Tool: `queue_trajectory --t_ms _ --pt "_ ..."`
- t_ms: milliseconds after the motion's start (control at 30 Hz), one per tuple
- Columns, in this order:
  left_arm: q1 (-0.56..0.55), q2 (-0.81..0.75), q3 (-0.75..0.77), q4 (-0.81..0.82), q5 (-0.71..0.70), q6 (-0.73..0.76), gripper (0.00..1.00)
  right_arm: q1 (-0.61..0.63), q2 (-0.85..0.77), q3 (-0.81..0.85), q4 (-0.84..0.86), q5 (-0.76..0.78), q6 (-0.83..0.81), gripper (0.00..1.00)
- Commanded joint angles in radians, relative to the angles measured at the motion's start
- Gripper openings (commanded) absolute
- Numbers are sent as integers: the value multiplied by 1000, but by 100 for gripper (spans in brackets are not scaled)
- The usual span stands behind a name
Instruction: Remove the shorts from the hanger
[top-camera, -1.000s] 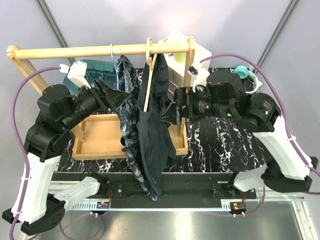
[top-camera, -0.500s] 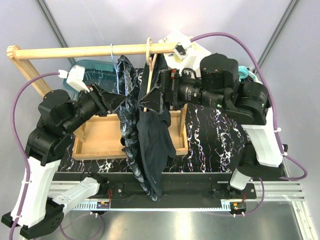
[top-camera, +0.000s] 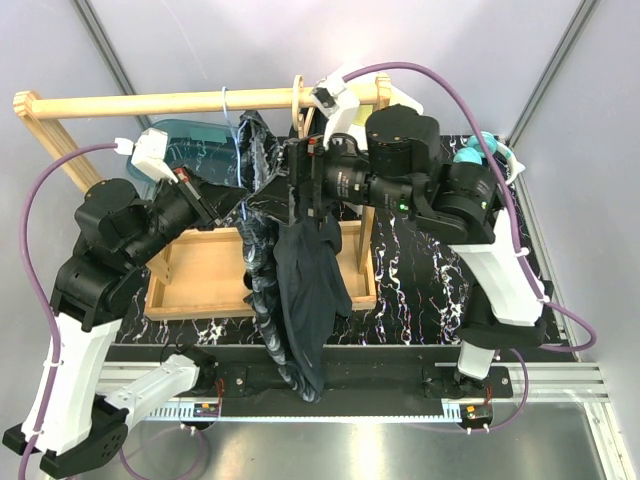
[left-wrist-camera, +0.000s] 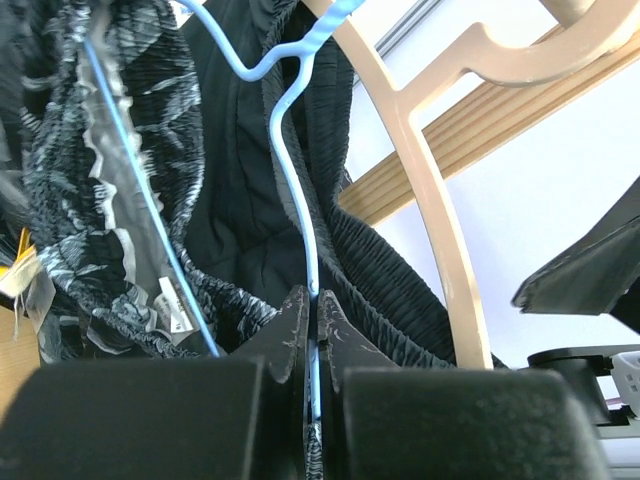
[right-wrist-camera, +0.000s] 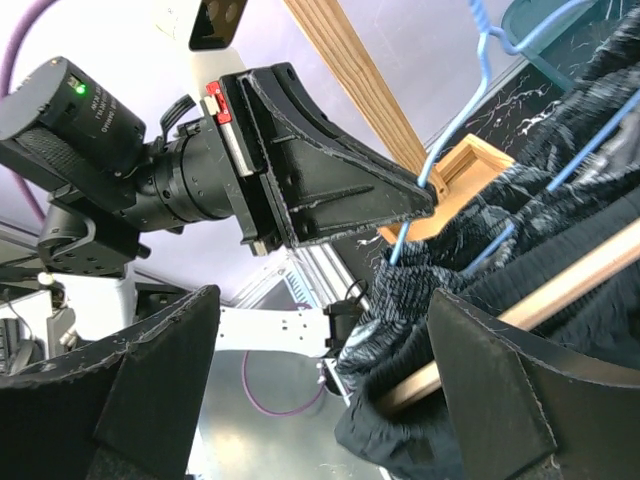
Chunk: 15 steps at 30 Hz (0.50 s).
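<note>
On the wooden rail (top-camera: 150, 102) at the back of the table, we see the patterned shorts (left-wrist-camera: 110, 120) hanging from a blue wire hanger (left-wrist-camera: 292, 200), just beside the dark shorts (top-camera: 305, 290) on a wooden hanger (left-wrist-camera: 425, 180). The left gripper (left-wrist-camera: 312, 300) pinches the blue wire between its closed fingers. The right gripper (right-wrist-camera: 320, 330) stands wide apart on the opposite side, its fingers flanking bunched waistband cloth and the wooden hanger's arm, gripping nothing.

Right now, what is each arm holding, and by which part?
Left gripper: jaws shut on the blue wire hanger, on its sloping shoulder wire. Right gripper: jaws open, holding nothing.
</note>
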Motion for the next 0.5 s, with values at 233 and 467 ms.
queue_trajectory --t_ms 233,467 --pt "5 -2 39 135 34 24 0 17 37 26 113 -13 -63 92" --pt "5 -1 -6 129 34 -36 47 17 28 12 119 6 -77 93"
